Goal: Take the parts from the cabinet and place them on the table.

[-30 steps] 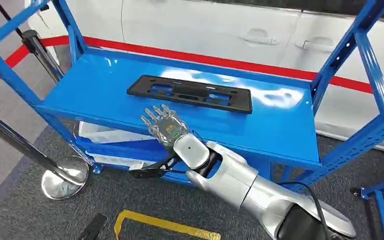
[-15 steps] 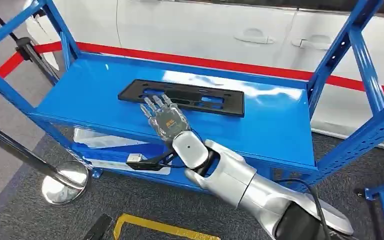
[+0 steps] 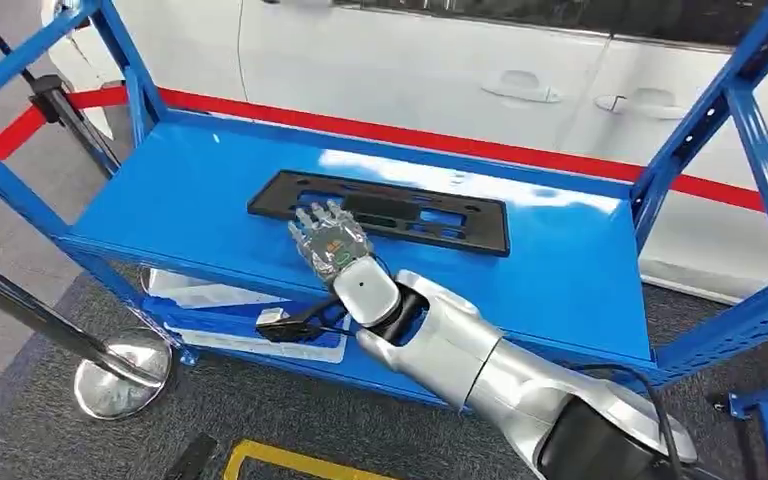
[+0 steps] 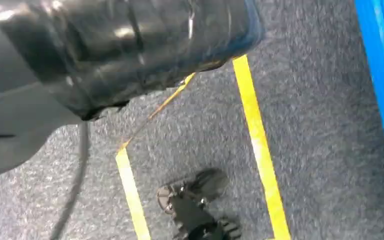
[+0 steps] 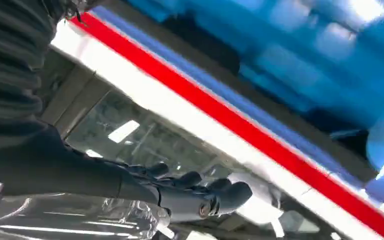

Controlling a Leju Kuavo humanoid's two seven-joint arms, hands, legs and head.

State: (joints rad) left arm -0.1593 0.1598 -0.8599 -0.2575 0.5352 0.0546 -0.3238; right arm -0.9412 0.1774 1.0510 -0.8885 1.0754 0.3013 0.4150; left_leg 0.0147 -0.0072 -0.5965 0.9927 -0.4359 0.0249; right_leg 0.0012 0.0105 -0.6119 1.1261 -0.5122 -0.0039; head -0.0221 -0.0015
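A long black plastic part (image 3: 380,211) with several cut-outs lies flat on the blue cabinet shelf (image 3: 190,190), toward the back middle. My right hand (image 3: 330,245) stretches over the shelf from the front on its silver arm, fingers extended and apart, holding nothing. Its fingertips (image 3: 316,213) reach the part's near edge left of centre; I cannot tell whether they touch it. In the right wrist view the dark fingers (image 5: 200,192) are stretched out with nothing between them.
Blue uprights (image 3: 705,120) frame the shelf on both sides. A lower shelf (image 3: 220,310) holds white sheets. A white car (image 3: 440,70) stands behind a red barrier belt. A chrome stanchion base (image 3: 120,375) sits on the carpet to the left, and yellow tape (image 4: 255,140) marks the floor.
My right hand has moved forward over the shelf, from short of the black part to its near edge. The camera view has also shifted slightly.
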